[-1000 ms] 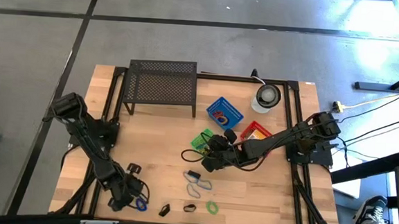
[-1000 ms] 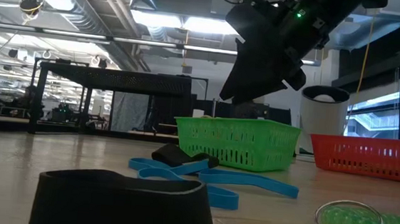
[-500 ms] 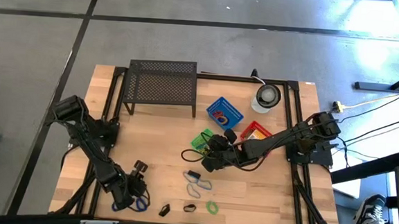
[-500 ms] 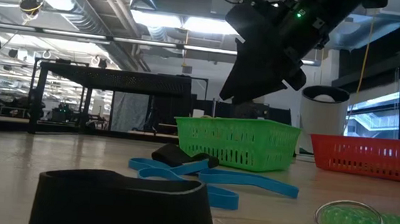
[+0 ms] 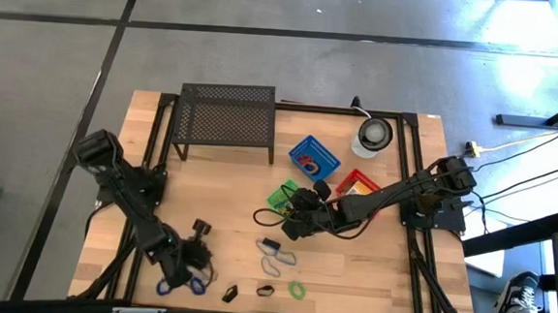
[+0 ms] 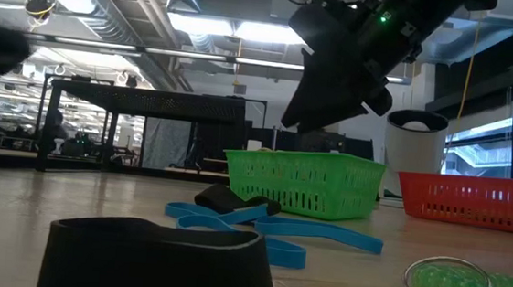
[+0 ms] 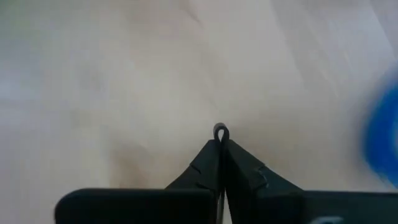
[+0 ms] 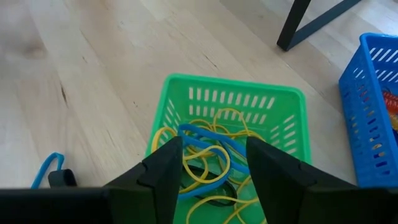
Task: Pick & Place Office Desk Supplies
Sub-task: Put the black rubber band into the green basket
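Bright daylight; left wrist view blurred.

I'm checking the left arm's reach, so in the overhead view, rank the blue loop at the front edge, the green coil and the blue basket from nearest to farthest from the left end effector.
1. Blue loop, right beside the left end effector, at the front edge.
2. Green coil, farther right along the front edge.
3. Blue basket, toward the back, right of centre.

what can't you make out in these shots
- Left gripper, left wrist view: shut on a thin dark loop end; the rest of that item is hidden between the fingers.
- Blue shape, left wrist view: blurred and cut off by the edge.
- Black item, low view: cut off below.
- Green basket, right wrist view: near part hidden by the open right gripper.
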### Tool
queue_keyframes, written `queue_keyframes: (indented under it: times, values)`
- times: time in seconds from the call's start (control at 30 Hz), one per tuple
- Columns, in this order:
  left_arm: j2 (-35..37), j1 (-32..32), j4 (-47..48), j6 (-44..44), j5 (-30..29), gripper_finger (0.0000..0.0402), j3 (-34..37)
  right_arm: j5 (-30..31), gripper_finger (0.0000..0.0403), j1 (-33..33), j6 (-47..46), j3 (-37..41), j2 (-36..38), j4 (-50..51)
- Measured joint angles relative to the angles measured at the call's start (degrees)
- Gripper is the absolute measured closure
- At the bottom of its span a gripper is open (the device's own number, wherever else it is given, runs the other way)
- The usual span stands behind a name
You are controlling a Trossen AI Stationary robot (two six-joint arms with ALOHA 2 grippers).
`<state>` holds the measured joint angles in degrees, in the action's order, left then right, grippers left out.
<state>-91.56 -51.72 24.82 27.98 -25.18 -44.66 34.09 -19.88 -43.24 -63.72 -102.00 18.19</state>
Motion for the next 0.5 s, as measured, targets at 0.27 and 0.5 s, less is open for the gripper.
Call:
queue_keyframes:
  times: [0.27,0.5]
  values:
    - [5.3,9.0,-10.8,0.0,-14.5,0.0396,-0.2,2.6,0.0224,0.0,0.1,0.0,0.0,-1.8]
    - [6.4,16.4,-38.9,-20.8,-18.2,0.0397,-0.2,2.5,0.0224,-0.6,4.9,0.0,0.0,-7.5]
